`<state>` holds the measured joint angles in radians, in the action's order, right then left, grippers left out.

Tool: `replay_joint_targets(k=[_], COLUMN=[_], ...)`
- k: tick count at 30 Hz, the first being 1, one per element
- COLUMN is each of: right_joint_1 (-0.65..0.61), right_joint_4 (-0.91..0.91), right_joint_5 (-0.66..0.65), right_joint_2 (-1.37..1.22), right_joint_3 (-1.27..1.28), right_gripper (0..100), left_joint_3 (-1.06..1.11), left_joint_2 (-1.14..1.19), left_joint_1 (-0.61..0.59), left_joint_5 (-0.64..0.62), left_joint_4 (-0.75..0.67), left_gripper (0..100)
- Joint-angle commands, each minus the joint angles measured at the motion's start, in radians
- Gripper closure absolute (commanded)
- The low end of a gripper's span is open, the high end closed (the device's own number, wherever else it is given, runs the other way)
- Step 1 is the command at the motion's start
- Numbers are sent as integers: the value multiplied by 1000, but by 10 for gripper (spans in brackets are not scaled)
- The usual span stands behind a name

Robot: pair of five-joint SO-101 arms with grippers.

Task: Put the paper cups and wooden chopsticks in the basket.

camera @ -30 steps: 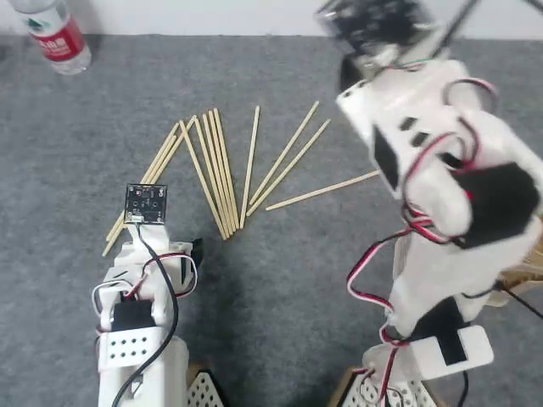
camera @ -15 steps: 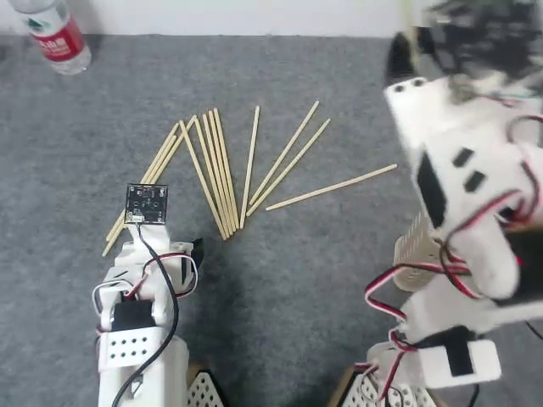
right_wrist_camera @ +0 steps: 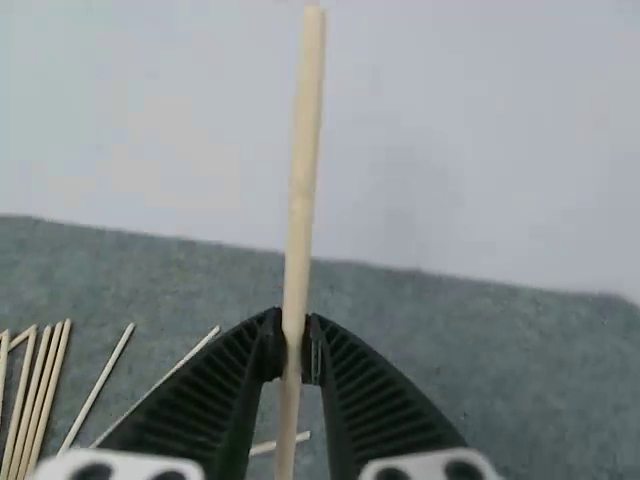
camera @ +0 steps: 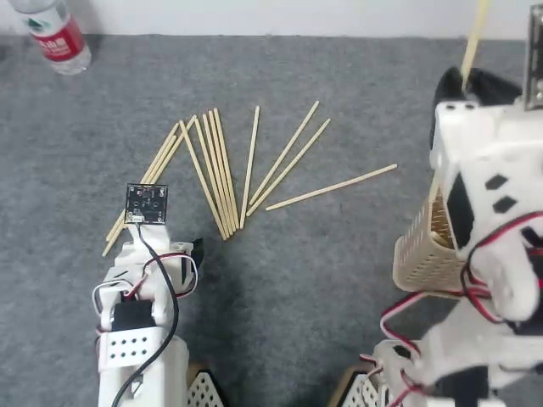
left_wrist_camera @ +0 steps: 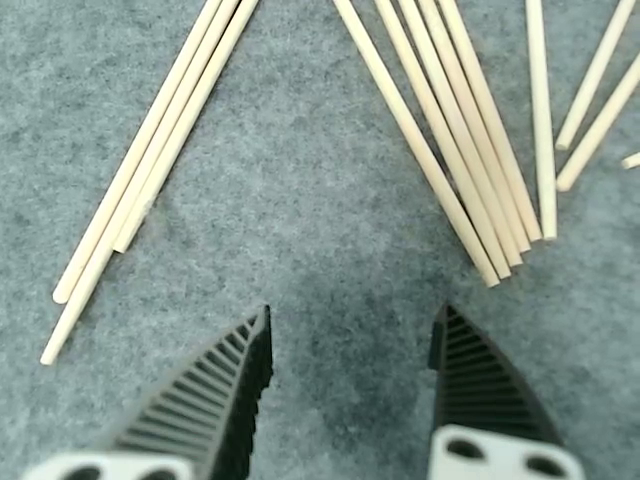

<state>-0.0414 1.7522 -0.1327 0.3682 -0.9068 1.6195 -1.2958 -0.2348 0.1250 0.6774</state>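
Several wooden chopsticks (camera: 216, 170) lie fanned out on the grey mat, with one more chopstick (camera: 333, 186) apart to their right. My left gripper (left_wrist_camera: 353, 325) hovers open just short of the near ends of two bundles of chopsticks (left_wrist_camera: 455, 150), nothing between its fingers. My right gripper (right_wrist_camera: 292, 335) is shut on a single chopstick (right_wrist_camera: 301, 190) held upright. In the high view that chopstick (camera: 473, 36) sticks up from the right gripper (camera: 462, 85), raised above the tan basket (camera: 424, 250) at the right edge.
A water bottle (camera: 55, 34) stands at the far left corner of the mat. The right arm (camera: 496, 220) covers much of the basket. Open mat lies between the two arm bases and the chopsticks.
The right arm has swung from above the chopsticks over to the right, carrying one chopstick, and now hangs over the basket. The left arm has not moved.
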Motion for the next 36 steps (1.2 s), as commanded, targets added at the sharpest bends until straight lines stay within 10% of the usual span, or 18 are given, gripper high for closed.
replay_joint_targets(k=[1,36], right_joint_1=[15,18], right_joint_4=[-45,-45], right_joint_5=[6,8], right_joint_2=[94,503], right_joint_3=[66,413], right_gripper=[992,991], left_joint_3=[-4,-4], left_joint_2=[-11,-11], left_joint_1=[8,6], left_joint_5=[-3,-3], left_joint_4=[-23,-18], left_gripper=[757,757])
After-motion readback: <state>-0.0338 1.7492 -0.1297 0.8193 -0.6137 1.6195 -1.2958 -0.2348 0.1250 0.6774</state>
